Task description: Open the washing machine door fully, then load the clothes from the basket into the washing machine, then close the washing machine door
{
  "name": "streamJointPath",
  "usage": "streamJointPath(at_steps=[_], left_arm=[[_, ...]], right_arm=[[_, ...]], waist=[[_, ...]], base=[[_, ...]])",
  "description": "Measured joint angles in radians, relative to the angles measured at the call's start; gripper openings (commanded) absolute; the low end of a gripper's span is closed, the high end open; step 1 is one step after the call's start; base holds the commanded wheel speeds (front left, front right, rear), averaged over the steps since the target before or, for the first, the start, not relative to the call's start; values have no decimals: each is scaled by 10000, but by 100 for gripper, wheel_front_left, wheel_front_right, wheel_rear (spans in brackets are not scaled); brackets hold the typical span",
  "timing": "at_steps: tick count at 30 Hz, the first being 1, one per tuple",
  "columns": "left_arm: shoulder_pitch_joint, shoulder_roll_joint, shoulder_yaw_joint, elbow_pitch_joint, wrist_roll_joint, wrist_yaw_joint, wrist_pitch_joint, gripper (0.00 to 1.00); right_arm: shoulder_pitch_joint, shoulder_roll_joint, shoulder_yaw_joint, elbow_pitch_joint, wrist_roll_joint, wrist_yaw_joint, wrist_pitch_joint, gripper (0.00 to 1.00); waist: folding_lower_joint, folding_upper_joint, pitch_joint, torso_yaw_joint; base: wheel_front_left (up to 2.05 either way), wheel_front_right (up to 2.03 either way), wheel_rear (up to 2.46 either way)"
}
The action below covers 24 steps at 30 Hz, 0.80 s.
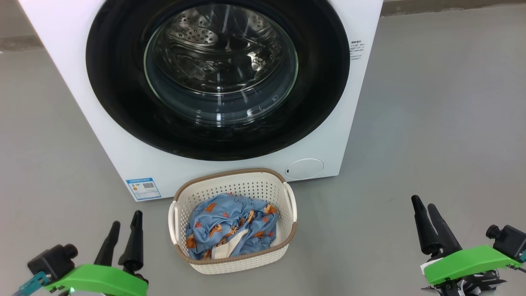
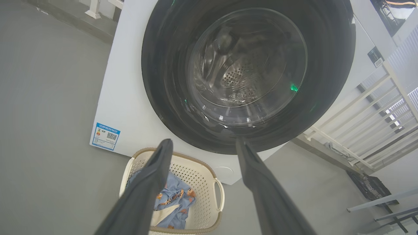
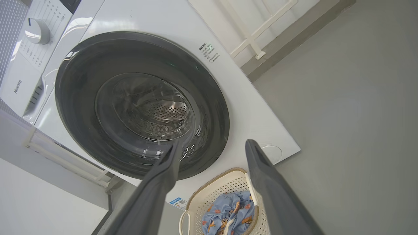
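A big white boxy front-loading washing machine [image 1: 115,156] is being shown across the upper part of the head view, standing on a plain grey floor [image 1: 431,123]. Its large round black-rimmed door [image 1: 218,78] with the bulging clear glass window is being shown shut, flush against the machine's front. The perforated steel drum [image 1: 197,33] is being seen through the glass. A small blue label sticker [image 1: 143,188] is being displayed at the machine's lower left corner, and a round white cover [image 1: 304,168] at its lower right. At lower centre, just in front of the machine, a small cream-white perforated plastic basket [image 1: 263,187] with a brown woven-look rim is being seen on the floor. The light blue clothes [image 1: 230,226] printed with orange-brown figures are being held bunched inside the basket, a cream lining showing. The left pincer [image 1: 127,218] is being held at lower left and the right pincer [image 1: 423,202] at lower right, each well apart from the basket. In both wrist views the fingers are being held spread apart.
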Motion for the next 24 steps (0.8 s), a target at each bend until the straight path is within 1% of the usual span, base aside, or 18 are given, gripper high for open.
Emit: streamJointPath(at_steps=[11, 24], left_arm=[[-7, 13, 155, 215, 1797, 21, -276, 100], [-160, 92, 247, 297, 3568, 29, -677, 100]], right_arm=[[-8, -44, 92, -136, -1310, 0, -221, 100], [-39, -59, 105, -326, -2863, 2, -336, 100]], waist=[[0, 0, 39, -89], [0, 0, 96, -160]], base=[[0, 0, 0], [0, 0, 0]])
